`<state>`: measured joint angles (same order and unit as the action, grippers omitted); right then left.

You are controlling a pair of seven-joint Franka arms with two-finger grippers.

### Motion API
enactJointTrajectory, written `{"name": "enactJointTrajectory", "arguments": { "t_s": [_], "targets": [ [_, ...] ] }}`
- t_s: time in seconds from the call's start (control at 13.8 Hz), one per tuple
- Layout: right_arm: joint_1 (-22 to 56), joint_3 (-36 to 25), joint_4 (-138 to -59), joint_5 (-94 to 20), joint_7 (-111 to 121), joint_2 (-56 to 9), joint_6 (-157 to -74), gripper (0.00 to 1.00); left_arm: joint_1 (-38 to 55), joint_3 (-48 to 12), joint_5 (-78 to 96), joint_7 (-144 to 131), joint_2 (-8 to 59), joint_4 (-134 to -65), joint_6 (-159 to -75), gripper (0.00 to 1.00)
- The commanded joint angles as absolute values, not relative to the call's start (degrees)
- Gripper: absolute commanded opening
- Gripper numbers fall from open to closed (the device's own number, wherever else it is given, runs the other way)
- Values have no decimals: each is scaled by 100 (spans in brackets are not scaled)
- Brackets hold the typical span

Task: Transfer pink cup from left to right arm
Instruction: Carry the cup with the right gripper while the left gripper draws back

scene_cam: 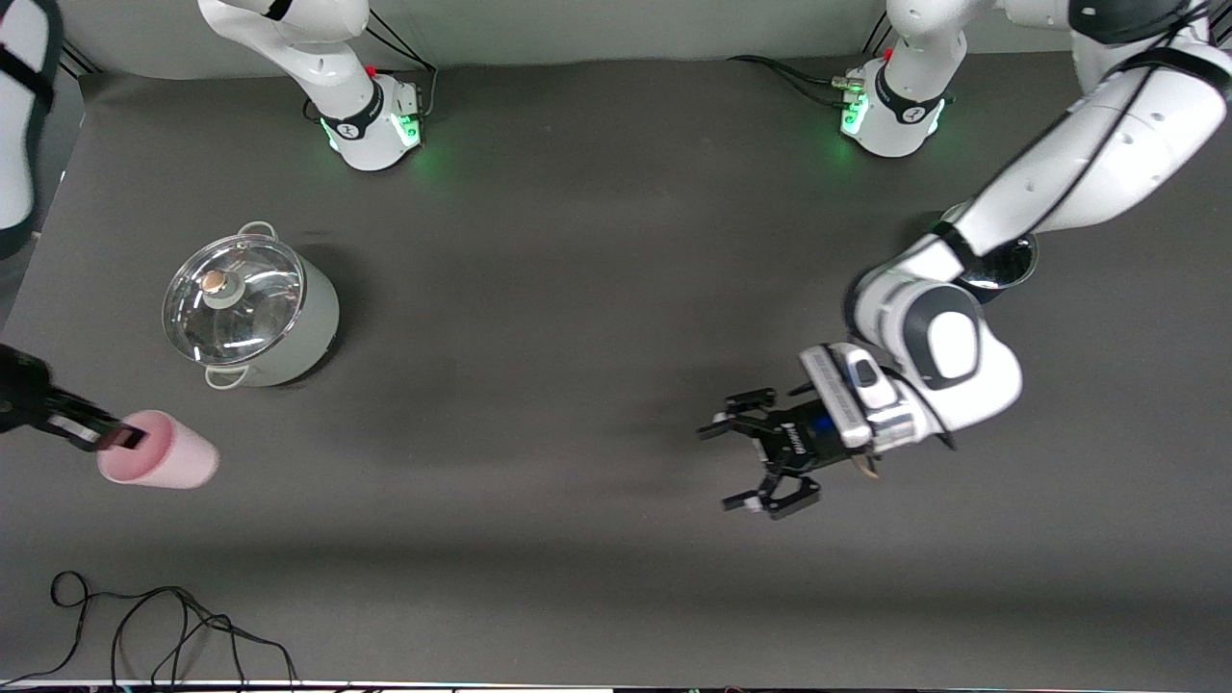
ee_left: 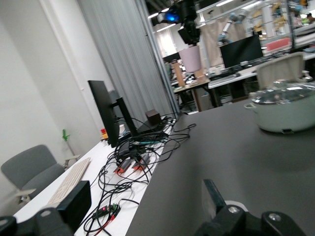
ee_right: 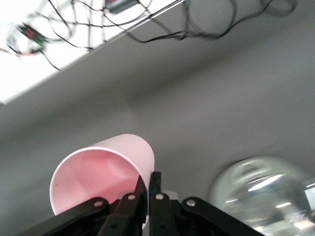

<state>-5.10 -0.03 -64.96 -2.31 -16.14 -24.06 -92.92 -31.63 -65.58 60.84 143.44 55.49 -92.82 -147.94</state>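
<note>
The pink cup (scene_cam: 162, 461), a plain pale-pink tapered tumbler with no handle, is lying tilted on its side in the air, its rim being pinched, over the right arm's end of the table.

The small pale-pink plastic tumbler (scene_cam: 164, 461) hangs tipped in the right gripper (scene_cam: 120, 438) over the table's right-arm end, above a spot nearer the front camera than the lidded white metal pot (scene_cam: 252, 308). The left gripper (scene_cam: 760, 462) hovers over the dark table (scene_cam: 577, 289) toward the left arm's end, well apart from both.
</note>
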Motion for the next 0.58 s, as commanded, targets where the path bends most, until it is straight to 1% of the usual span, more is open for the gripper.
{"name": "enactJointTrajectory", "arguments": {
  "t_s": [0.0,0.07,0.29,0.51],
  "targets": [
    [-859,27,-6451,114,73,-2338,-8975,0,-3743,-6233,5146,14161,5361,-9677,-13751,100],
    [-1070,9,-6451,114,671,-2338,-8956,0,-3901,-6066,4637,13881,5344,-9651,-13250,100],
    [-1388,9,-6617,105,1520,-2311,-8895,0,-4752,-6082,2993,12678,5300,-9476,-11739,100],
    [-1415,18,-7082,114,1538,-2391,-9455,0,-5228,-6073,2200,11999,5300,-8905,-10095,100]
  ]
}}
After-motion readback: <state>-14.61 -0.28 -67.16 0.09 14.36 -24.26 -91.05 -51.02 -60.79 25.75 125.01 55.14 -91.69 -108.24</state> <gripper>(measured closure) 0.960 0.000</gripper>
